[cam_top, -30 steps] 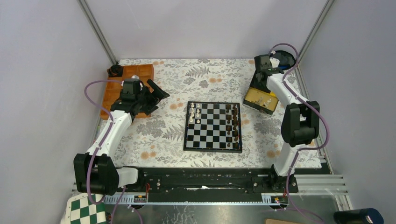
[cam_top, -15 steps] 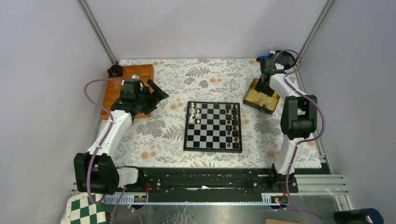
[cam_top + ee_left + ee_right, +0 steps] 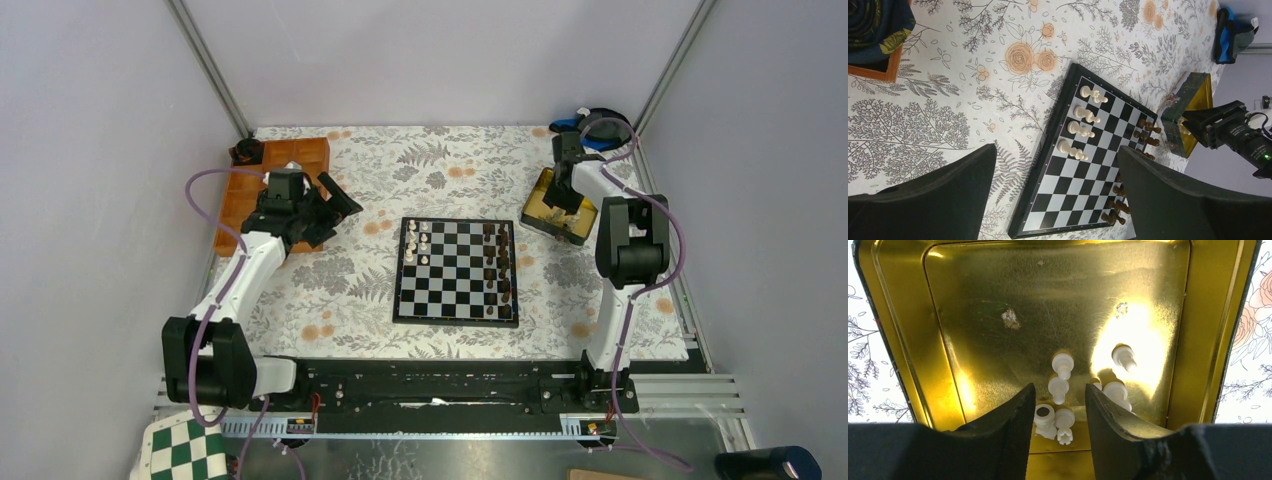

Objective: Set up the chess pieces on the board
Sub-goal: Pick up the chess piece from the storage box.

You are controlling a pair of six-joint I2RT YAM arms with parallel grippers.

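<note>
Floral cloth [image 3: 330, 290]; right gripper [image 3: 1059, 387] poised over tin [image 3: 998, 305], jaws spread.
White pieces [image 3: 1063, 362] lie bunched below, eight already on board [image 3: 457, 271]; straddle one only, clear of neighbours, before squeezing; left gripper [image 3: 1056, 149] gapes, holding nothing.

One board [image 3: 455, 290], one gold tin [image 3: 548, 226], two arms [image 3: 240, 275] [image 3: 625, 240]

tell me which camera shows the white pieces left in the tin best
Right wrist: it looks straight into the tin, with several white pieces lying on its gold floor by the right gripper. Top view shows only a small gold box under the arm; left wrist sees its side.
</note>
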